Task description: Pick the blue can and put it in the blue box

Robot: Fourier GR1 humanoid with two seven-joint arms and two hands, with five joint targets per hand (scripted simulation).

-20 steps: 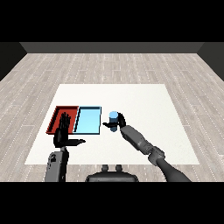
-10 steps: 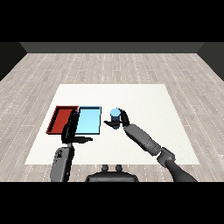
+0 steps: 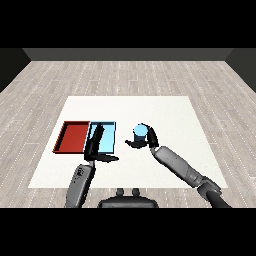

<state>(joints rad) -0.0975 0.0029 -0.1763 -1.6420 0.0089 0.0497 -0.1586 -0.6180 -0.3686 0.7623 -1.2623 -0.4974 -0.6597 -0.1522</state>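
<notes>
Nearest the viewer, the left hand (image 3: 96, 148) hangs over the near edge of the light blue tray (image 3: 108, 134), fingers straight and reaching out over the tray floor, thumb stuck out to the right; it holds nothing. Its grey forearm rises from the lower left.

To the right, the right hand (image 3: 146, 140) has its fingers and thumb curled round the blue can (image 3: 140, 132). The can stands upright, long axis vertical, round top facing up. It sits within the hand's grasp, fingers wrapping its right and far side, thumb at its near left.

The can is just to the right of the light blue tray, outside it. Whether it touches the white table (image 3: 165, 110) cannot be told.

The red tray (image 3: 73, 137) lies against the light blue tray's left side.
</notes>
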